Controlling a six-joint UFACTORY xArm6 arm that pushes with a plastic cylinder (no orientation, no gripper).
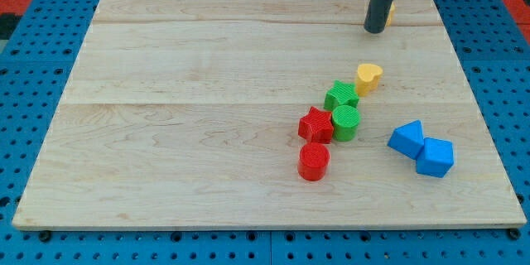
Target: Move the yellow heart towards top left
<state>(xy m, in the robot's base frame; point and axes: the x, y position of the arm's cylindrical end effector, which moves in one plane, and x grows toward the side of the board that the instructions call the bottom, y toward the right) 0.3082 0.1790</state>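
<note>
Your yellow heart [369, 76] sits on the desk [182, 132] in the right half of the view, a little above the middle, just beside the upper right corner of the green star-like block [340, 96]. My tip [375, 29] stands well above it, near the view's top edge, almost straight up from the heart and only slightly to its right. There are no jaws here: the arm ends in a bare rod and holds nothing.

That relation is what the coming push turns on. To send the heart toward the top left, I judge the tip must get round to its lower right side, so it has to travel down past the heart on the right first.

Behind the rod, another yellow block [389, 12] peeks out at the right; its shape is hidden. Below the heart, a green cylinder [345, 122], red star [315, 124] and red cylinder [314, 161] cluster together. Two blue blocks [421, 149] lie touching at lower right, near that approach path.
</note>
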